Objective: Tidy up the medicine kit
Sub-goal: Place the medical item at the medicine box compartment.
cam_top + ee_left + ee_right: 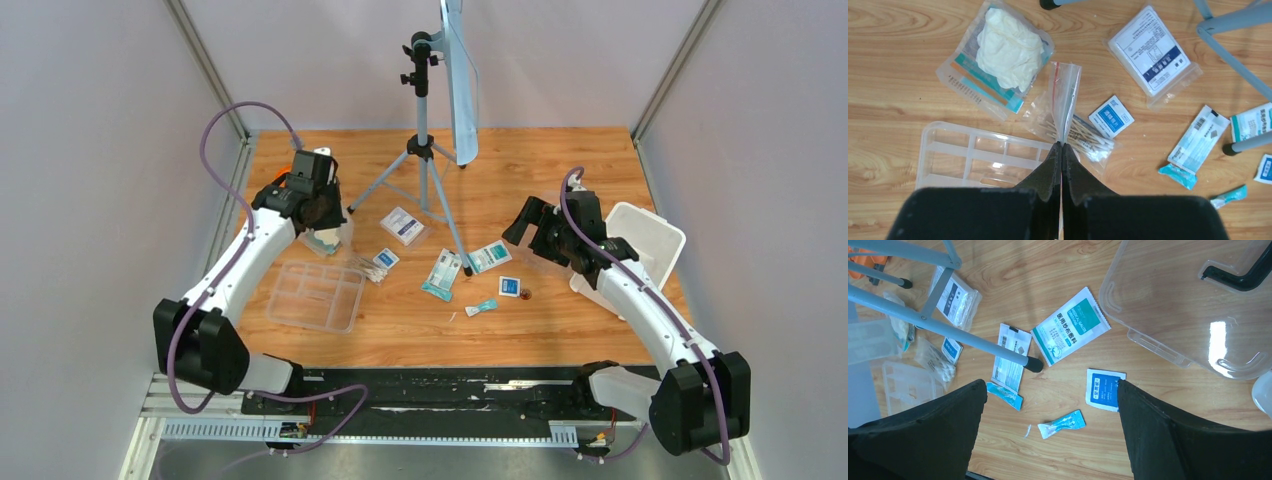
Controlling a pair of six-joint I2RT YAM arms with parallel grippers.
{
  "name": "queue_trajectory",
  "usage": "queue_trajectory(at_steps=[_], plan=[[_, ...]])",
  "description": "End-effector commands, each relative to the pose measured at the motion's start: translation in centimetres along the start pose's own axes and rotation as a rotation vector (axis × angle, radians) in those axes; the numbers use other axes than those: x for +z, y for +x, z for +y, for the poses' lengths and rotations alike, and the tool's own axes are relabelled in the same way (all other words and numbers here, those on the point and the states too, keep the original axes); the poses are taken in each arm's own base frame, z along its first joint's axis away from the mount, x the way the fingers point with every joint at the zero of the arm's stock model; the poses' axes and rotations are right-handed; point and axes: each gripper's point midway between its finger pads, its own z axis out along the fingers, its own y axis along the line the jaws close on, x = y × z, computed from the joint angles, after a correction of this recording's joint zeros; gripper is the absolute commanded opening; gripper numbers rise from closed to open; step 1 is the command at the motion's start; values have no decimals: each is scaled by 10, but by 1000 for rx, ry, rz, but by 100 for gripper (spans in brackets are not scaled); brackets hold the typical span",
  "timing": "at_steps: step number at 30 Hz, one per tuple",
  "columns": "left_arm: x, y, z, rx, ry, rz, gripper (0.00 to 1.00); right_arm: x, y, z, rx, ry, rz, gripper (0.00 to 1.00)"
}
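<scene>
**Progress.** Judged early: no packet is stowed yet. The clear divided tray lies near the left edge of the tabletop with nothing visible in its compartments. The white tub sits at the right edge, and its clear lid is off, flat beside it. All the packets lie loose across the middle of the tabletop and are yet to be sorted.

**Jaws.** The left gripper has its jaws fully closed, apparently pinching a separate clear zip bag above the cotton-swab bag beside the tray. The right gripper has its jaws spread wide and holds nothing. It hangs above the blue square sachet.

**Materials.**
- Tray and lid: rigid, glossy, transparent plastic with rounded corners.
- Held bag: thin, limp film with a red zip line.
- Glove packet: crinkled and soft.
- Teal gauze packet: flat, with serrated edges.
</scene>
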Motion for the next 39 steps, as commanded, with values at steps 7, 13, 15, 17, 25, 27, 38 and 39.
queue_trajectory(at_steps=[7,13,15,17,25,27,38,39], plan=[[-59,-1,-40,103,297,-42,0,-5,-11,22,-24,-97,-34,100],[-80,2,-40,141,347,-89,0,-9,-12,24,-32,-111,-47,100],[-91,4,-32,139,328,-124,0,-10,-12,23,-35,-111,-53,100],[-98,11,-21,120,293,-141,0,-11,-12,22,-40,-110,-56,100],[-99,41,15,13,129,-85,0,-11,-13,23,-45,-114,-59,100],[-103,44,20,-1,104,-86,0,-11,-14,24,-47,-116,-62,100],[-111,70,47,-72,-2,-60,0,-14,-14,26,-54,-130,-68,100],[-110,73,48,-79,-8,-54,0,-14,-13,26,-55,-132,-68,100]])
